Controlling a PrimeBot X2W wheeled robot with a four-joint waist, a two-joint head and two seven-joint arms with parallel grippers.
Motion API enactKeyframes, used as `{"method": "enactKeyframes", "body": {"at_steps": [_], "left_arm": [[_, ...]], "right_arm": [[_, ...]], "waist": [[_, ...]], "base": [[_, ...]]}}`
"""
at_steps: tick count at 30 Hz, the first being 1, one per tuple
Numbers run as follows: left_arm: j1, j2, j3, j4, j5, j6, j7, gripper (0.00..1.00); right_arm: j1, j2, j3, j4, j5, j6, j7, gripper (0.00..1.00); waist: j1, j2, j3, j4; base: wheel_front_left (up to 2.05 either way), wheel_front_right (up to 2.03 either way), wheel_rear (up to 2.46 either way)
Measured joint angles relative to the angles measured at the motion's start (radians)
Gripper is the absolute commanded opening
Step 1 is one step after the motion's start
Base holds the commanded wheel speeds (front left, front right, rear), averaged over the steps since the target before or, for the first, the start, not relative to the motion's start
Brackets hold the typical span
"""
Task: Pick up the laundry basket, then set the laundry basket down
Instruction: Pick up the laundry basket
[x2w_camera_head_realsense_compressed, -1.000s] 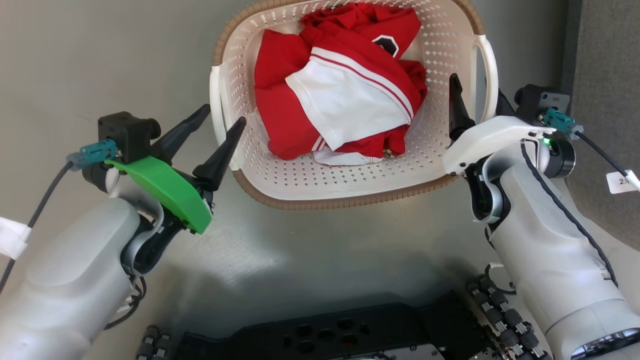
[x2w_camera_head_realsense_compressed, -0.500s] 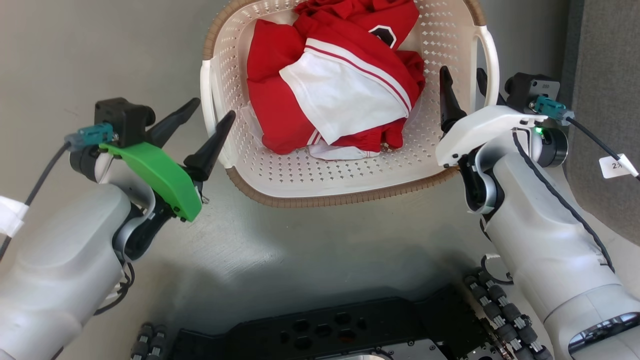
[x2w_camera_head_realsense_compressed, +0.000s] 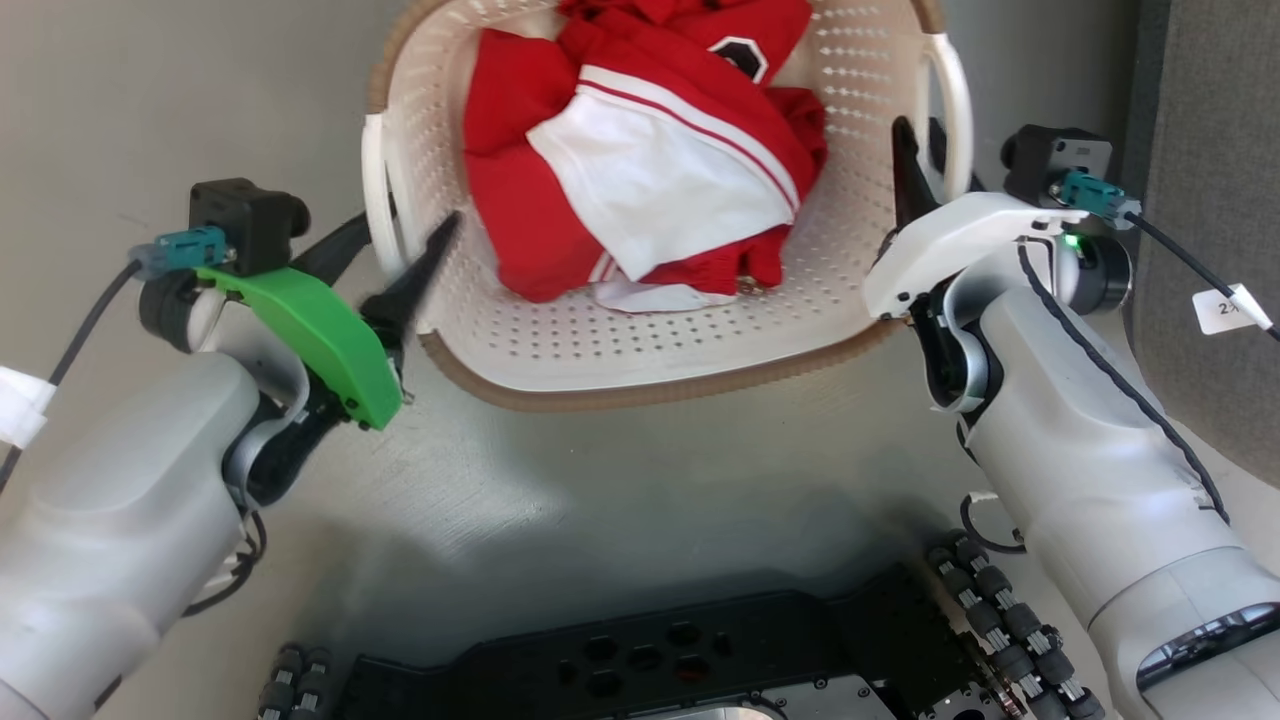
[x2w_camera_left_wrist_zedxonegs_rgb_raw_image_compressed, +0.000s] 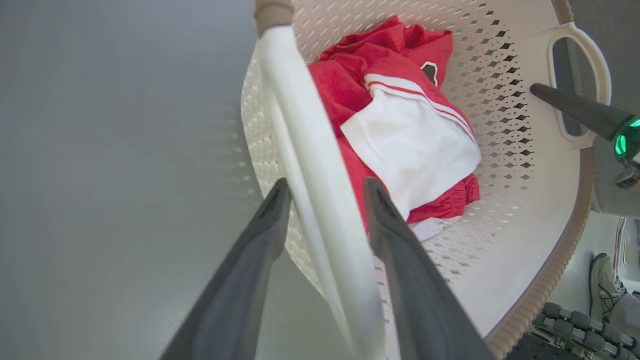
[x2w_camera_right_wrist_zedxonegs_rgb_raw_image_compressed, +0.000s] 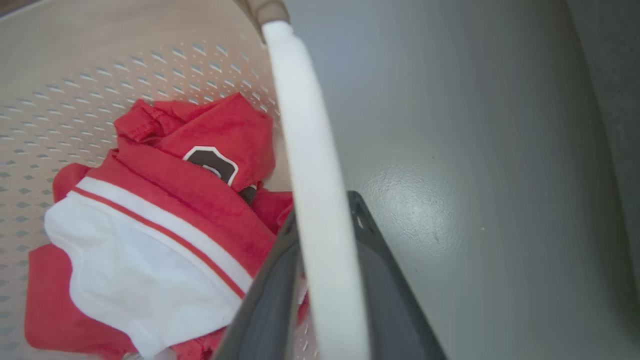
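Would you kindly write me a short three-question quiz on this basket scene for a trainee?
1. True or false: the left gripper has one finger on each side of a handle of the basket.
2. What lies in the basket? A. red and white clothing B. blue towels C. nothing
3. Which gripper has its fingers pressed against its handle?
Key: 1 true; 2 A; 3 the right gripper.
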Motion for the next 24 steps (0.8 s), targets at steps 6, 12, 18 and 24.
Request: {"method": "enactKeyframes", "body": {"at_steps": [6, 12, 18, 24], "left_arm": [[-0.02, 0.007, -0.015, 0.03, -0.017, 0.006, -0.001, 0.0], [-0.02, 0.007, -0.051, 0.058, -0.028, 0.013, -0.01, 0.0], [-0.02, 0.004, -0.073, 0.08, -0.044, 0.013, -0.012, 0.0], [-0.016, 0.004, -0.092, 0.097, -0.085, 0.013, -0.019, 0.0]], "right_arm": [[-0.009, 0.0, 0.035, 0.007, 0.001, 0.003, -0.003, 0.0], [-0.007, 0.005, 0.058, 0.023, 0.01, 0.003, -0.002, 0.0], [0.009, 0.005, 0.087, 0.03, 0.048, 0.003, -0.002, 0.0], [0.034, 0.006, 0.142, 0.048, 0.077, 0.001, -0.002, 0.0]], "waist": [[0.0, 0.0, -0.008, -0.001], [0.0, 0.0, -0.045, -0.001], [0.0, 0.0, -0.097, 0.001], [0.0, 0.0, -0.148, 0.004]], "base": [[0.0, 0.0, 0.0], [0.0, 0.0, 0.0], [0.0, 0.0, 0.0], [0.0, 0.0, 0.0]]}}
